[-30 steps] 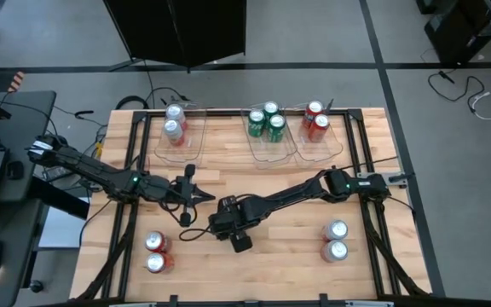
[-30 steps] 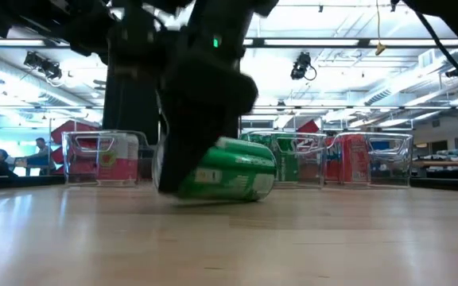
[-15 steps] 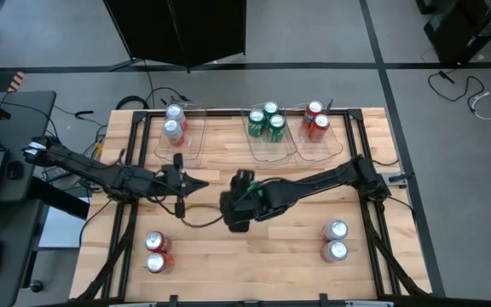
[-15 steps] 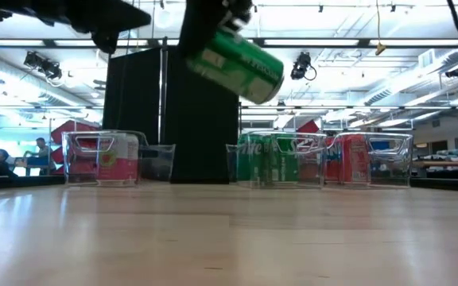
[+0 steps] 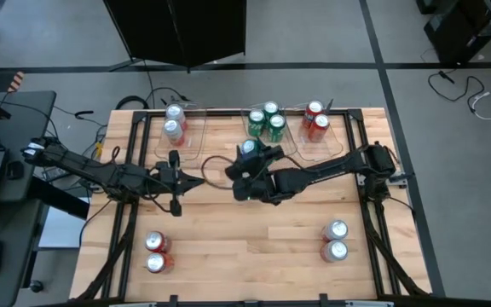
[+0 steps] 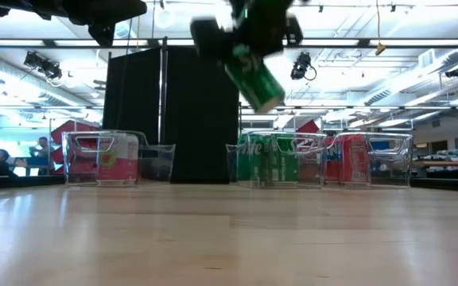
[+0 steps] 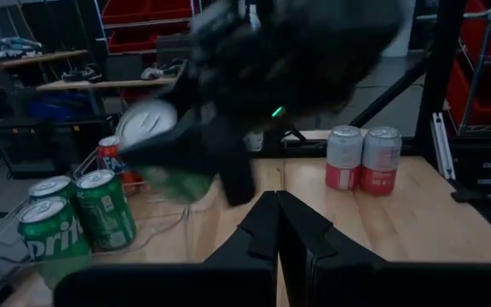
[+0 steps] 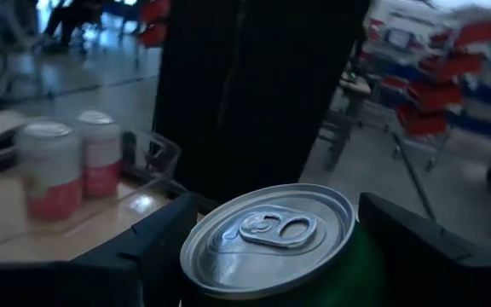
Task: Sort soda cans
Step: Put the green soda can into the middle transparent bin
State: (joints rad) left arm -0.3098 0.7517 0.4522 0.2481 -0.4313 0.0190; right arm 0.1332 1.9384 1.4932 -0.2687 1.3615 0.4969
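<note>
I have the green can [image 5: 248, 152] clamped in the right tool [image 5: 245, 164], fingers spread wide on either side of its round body and the silver top showing between them; it hangs tilted, well clear of the surface [image 5: 288, 243]. The middle bin [image 5: 271, 147], already holding three green cans [image 5: 265, 122], lies just ahead of the tool. I judge the can rigid but thin-walled and smooth, so a mid-body hold across its width suits it: squeezing harder could dent it, and a looser hold might let it slip while it hangs at an angle. My left tool [image 5: 177, 180] waits pinched shut and empty, off to the side of the right one.
</note>
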